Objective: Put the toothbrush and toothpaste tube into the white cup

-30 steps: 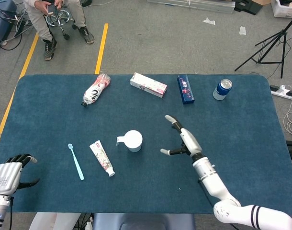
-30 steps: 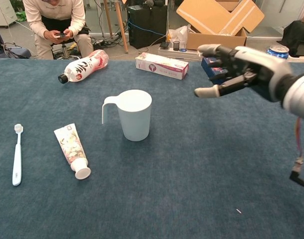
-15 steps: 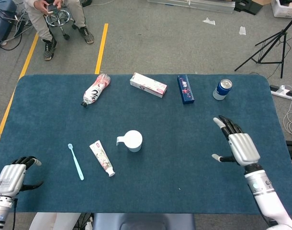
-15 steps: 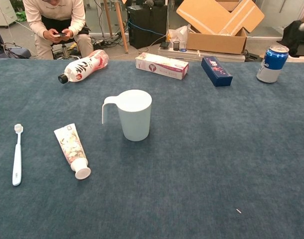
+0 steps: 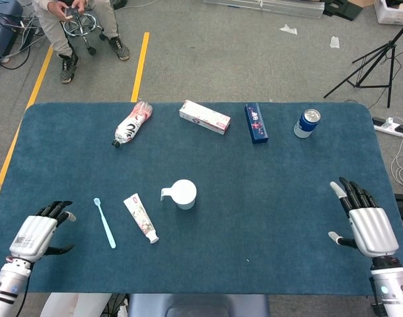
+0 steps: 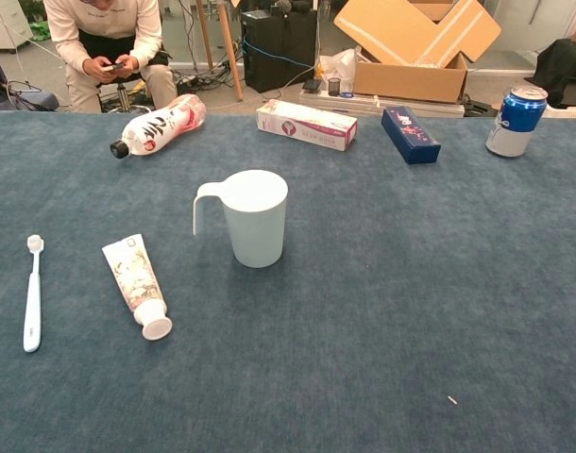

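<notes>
The white cup (image 6: 255,218) stands upright near the middle of the blue-carpeted bench (image 5: 267,198), its handle pointing toward the robot's left. Just to that side lies the toothpaste tube (image 6: 137,285), flat on the bench with its white cap toward the robot. Further left, apart from the tube, the light-blue toothbrush (image 6: 30,294) lies flat with its bristle head pointing away from the robot. Neither is in the cup.

The left hand (image 5: 35,236) hovers over the near left corner of the bench, its fingers (image 5: 54,210) spread and holding nothing, close to the toothbrush but not touching it. The right hand (image 5: 366,224) sits at the near right edge, fingers apart and empty, well apart from the cup.

Along the far edge lie a plastic bottle (image 5: 132,123) on its side, a white carton (image 5: 205,117), a dark blue box (image 5: 256,123) and an upright blue can (image 5: 307,123).
</notes>
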`<state>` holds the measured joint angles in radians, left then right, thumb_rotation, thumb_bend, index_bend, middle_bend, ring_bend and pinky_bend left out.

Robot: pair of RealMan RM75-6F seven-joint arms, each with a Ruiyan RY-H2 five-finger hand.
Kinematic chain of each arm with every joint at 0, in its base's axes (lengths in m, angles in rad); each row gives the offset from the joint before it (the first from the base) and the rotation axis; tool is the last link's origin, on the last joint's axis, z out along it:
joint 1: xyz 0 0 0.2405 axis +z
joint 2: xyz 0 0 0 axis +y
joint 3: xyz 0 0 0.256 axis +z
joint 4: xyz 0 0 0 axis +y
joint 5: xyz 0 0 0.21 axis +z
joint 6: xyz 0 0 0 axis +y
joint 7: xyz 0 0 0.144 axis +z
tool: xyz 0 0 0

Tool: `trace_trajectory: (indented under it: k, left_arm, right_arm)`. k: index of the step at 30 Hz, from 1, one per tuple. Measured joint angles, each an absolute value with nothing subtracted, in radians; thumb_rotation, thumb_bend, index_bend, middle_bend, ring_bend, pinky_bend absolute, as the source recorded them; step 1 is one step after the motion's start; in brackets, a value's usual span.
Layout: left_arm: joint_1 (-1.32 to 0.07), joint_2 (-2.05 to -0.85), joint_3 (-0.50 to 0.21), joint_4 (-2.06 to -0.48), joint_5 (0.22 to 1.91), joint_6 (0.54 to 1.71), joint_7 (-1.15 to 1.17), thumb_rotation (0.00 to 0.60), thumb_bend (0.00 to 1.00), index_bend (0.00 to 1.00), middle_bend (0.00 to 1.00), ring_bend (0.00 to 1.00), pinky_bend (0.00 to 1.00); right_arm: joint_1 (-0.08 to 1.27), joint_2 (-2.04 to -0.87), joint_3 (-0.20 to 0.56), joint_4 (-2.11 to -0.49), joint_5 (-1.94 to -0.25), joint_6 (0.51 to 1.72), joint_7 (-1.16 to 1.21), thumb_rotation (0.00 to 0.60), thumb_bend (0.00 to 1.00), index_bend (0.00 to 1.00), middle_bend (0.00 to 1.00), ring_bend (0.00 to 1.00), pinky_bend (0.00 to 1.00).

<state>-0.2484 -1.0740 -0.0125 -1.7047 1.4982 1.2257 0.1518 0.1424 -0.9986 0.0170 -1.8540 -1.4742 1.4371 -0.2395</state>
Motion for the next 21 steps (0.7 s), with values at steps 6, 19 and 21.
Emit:
trace_trajectory:
  k: [6, 19, 21]
  left_arm:
    - [-0.281, -1.156, -0.037, -1.666, 1.438, 1.187, 0.208, 0.6, 0.01, 0.19, 0.08, 0.06, 0.18]
    - [-0.315, -1.299, -0.09, -1.642, 1.243, 1.173, 0.385, 0.6, 0.0, 0.0, 0.0, 0.0, 0.02]
    - [-0.32, -1.317, -0.095, -1.641, 1.225, 1.174, 0.401, 0.6, 0.0, 0.0, 0.0, 0.0, 0.01]
  right_arm:
    - [0.113, -1.002, 0.013, -1.821, -1.513, 1.49, -0.191, 0.6, 0.0, 0.0, 0.0, 0.0, 0.15]
    - [0.07, -1.013, 0.024, -1.751, -1.549, 1.552, -0.055, 0.6, 0.0, 0.0, 0.0, 0.0, 0.15]
    - [0.069, -1.015, 0.024, -1.747, -1.548, 1.55, -0.05, 0.6, 0.0, 0.0, 0.0, 0.0, 0.15]
